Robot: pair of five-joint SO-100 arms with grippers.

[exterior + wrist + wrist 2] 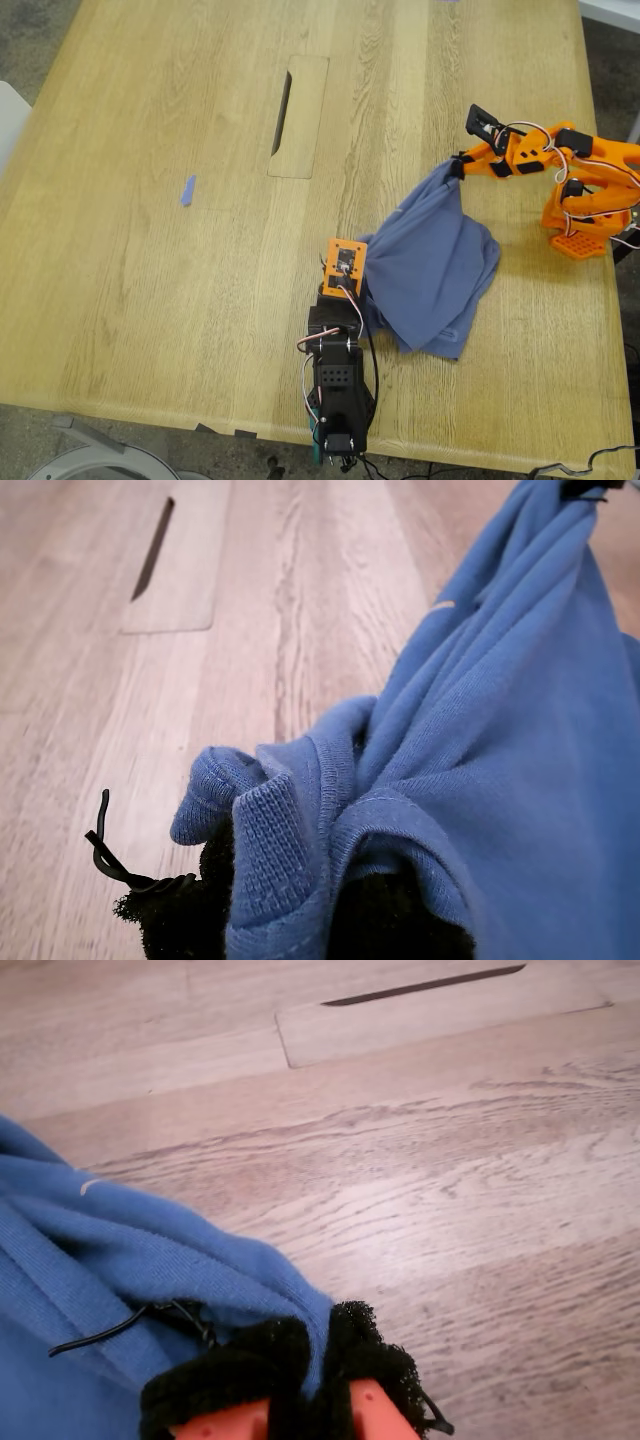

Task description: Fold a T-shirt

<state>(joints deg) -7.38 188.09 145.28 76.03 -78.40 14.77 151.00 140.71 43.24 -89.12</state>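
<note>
Overhead, in the exterior view, the T-shirt is lying bunched on the light wooden table, toward the exterior view's right, with one point of the cloth being lifted off the surface and the rest draping down from it. My second gripper, on the orange arm at the exterior view's right, is pinching that raised point, while my first gripper, on the black-and-orange arm at the near edge, is gripping the shirt's edge on the exterior view's left side of the heap. A tiny blue scrap is lying well apart from the shirt, toward the exterior view's left, and a cable-slot panel is sitting flush in the tabletop beyond the arms. Along the first wrist view, a thick ribbed hem of the T-shirt is folding over my first gripper, whose black padded jaws are closed on the fabric, and the cloth is rising away in taut folds toward the far corner; the cable-slot panel is showing beyond on the bare wood. Along the second wrist view, my second gripper is holding its fuzzy black pads together on a fold of the T-shirt, and the slot panel is lying further off.
</note>
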